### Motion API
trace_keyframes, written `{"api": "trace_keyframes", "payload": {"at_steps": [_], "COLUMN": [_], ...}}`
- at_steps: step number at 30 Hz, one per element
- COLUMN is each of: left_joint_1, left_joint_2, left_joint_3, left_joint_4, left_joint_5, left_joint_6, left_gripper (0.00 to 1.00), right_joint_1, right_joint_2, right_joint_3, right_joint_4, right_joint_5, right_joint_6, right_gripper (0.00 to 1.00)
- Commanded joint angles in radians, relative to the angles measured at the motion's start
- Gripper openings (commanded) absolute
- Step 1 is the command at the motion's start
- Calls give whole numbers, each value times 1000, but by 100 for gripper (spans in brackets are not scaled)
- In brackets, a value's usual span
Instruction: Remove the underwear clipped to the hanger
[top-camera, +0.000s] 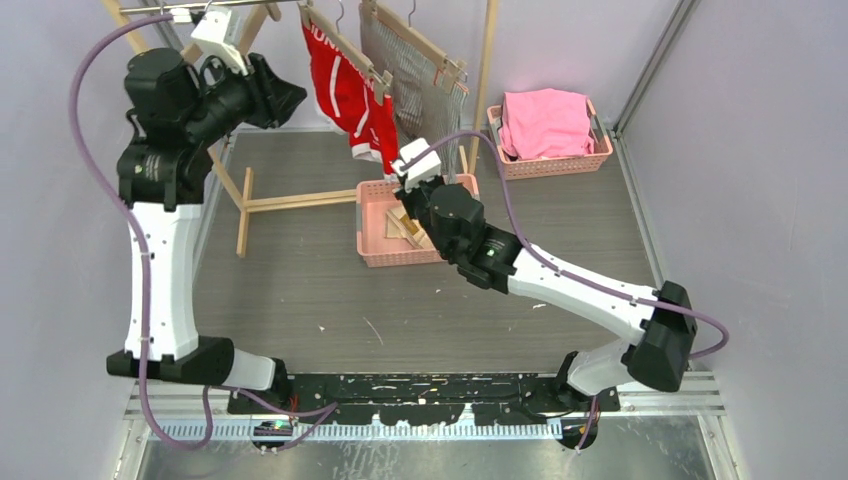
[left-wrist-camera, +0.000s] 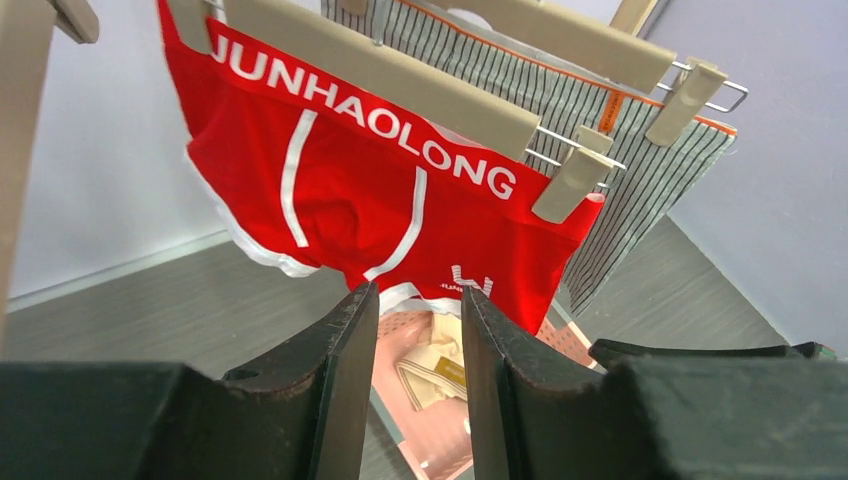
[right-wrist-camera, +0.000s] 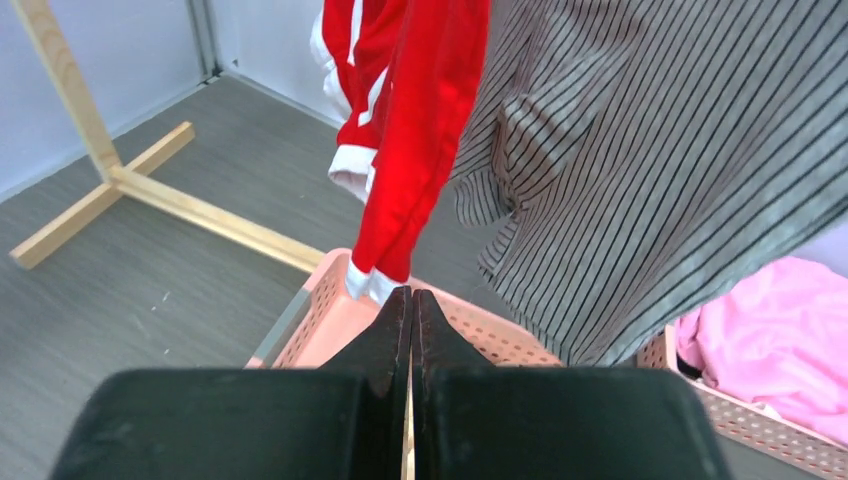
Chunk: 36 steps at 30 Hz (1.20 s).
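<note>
The red briefs (top-camera: 350, 95) with white trim hang clipped to a wooden hanger (left-wrist-camera: 380, 75); the lettering shows in the left wrist view (left-wrist-camera: 370, 190). The grey-and-white striped briefs (top-camera: 415, 70) hang clipped behind them (left-wrist-camera: 640, 170). The pale peach briefs (top-camera: 405, 228) lie in a pink basket (top-camera: 372, 255) below. My left gripper (left-wrist-camera: 418, 300) is open and empty, raised level with the red briefs' lower hem. My right gripper (right-wrist-camera: 410, 292) is shut with nothing seen between its fingers, just beneath the red briefs' hanging corner (right-wrist-camera: 375, 280), above the basket's rim (right-wrist-camera: 330, 310).
A wooden rack stands at the back left, its floor foot (top-camera: 245, 205) beside the basket (right-wrist-camera: 150, 190). A second pink basket (top-camera: 590, 160) at the back right holds a bright pink cloth (top-camera: 545, 120). Walls close in on both sides.
</note>
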Motion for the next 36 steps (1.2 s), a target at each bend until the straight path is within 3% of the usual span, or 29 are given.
{"api": "trace_keyframes", "payload": {"at_steps": [1, 6, 12, 19, 26, 32, 36], "left_joint_1": [-18, -22, -24, -26, -26, -29, -30], "left_joint_2": [18, 40, 33, 2, 37, 56, 70], "left_joint_3": [67, 70, 35, -33, -12, 2, 26], "left_joint_4": [57, 83, 86, 139, 108, 115, 146], "left_joint_5": [25, 58, 50, -51, -38, -3, -3], "left_joint_6": [-31, -60, -60, -85, -107, -120, -144], "left_gripper": [38, 40, 43, 50, 50, 49, 49], "right_joint_1": [4, 2, -15, -24, -24, -22, -8], "right_joint_2": [90, 217, 250, 268, 292, 239, 208], "right_joint_3": [94, 147, 146, 168, 226, 184, 141], "right_joint_4": [142, 271, 347, 328, 274, 223, 211], "right_joint_5": [94, 208, 238, 122, -14, -179, -212], "right_joint_6": [-139, -276, -290, -287, -272, -191, -177], "right_gripper": [1, 1, 1, 1, 1, 1, 1]}}
